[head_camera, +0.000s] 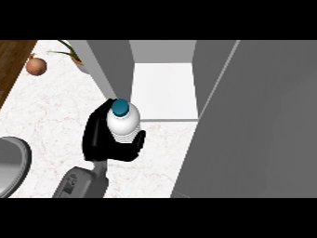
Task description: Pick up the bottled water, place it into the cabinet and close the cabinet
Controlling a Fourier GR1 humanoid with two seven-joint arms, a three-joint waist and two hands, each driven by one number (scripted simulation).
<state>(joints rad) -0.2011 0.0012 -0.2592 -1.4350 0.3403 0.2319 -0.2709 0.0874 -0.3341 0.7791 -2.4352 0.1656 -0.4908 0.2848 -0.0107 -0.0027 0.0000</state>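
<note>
Upright, white bottled water (123,122), blue cap, in black left hand (97,139)

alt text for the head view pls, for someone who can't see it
A black hand curls round an upright water bottle with a blue cap, just in front of an open grey cabinet on a white marble counter. An onion lies at the counter's far left edge.

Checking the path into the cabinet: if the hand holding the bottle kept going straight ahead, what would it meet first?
Probably the cabinet's left wall: the hand with the water bottle sits just below its front edge, though depth is unclear.
</note>
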